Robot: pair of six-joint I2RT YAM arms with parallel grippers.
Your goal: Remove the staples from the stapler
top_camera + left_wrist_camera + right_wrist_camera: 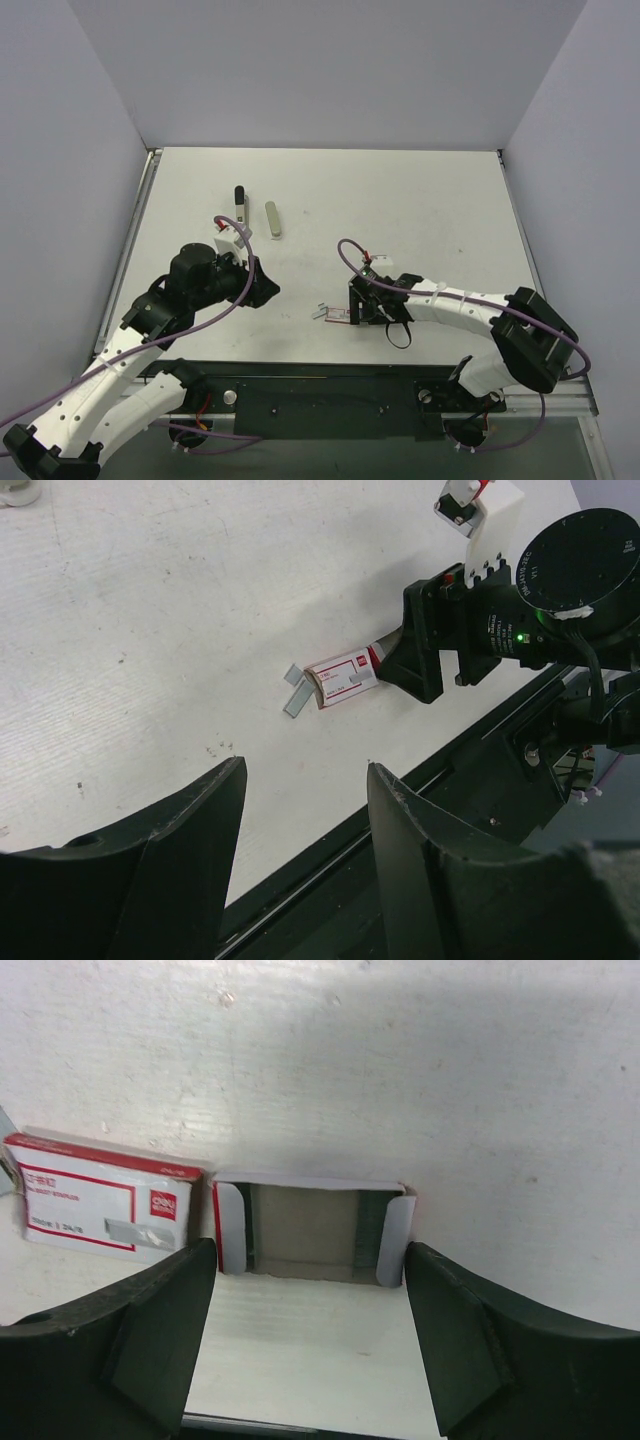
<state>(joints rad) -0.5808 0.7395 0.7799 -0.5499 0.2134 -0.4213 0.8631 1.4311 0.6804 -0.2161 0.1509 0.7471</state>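
White table (420,200) and plain grey walls made the whole scene. The fingers of the right gripper (305,1260) stood spread on either side of an open cardboard tray (300,1235). Whether their pads pressed its walls, I could not tell. Just beside the tray lay a red-and-white box sleeve (100,1198). On it a red square with the word "deli" could be read, but the finer print was too small. The left gripper (305,780) hovered over the table with its fingers apart and nothing between them.

Short strips of the staples (296,700) lay flat on the table at the end of the sleeve, near the middle of the near edge. The stapler (240,200) lay well apart from both grippers, toward the far left corner. A pale grey bar (272,220) lay just beside it.

I judged the stapler to be light, stiff and smooth, so it could slip easily. The best hold seemed to be across its narrow sides at the middle, leaving the black end free. The staples looked very light and brittle. A strip would probably break if pinched hard, so it should be taken gently by its long edges.
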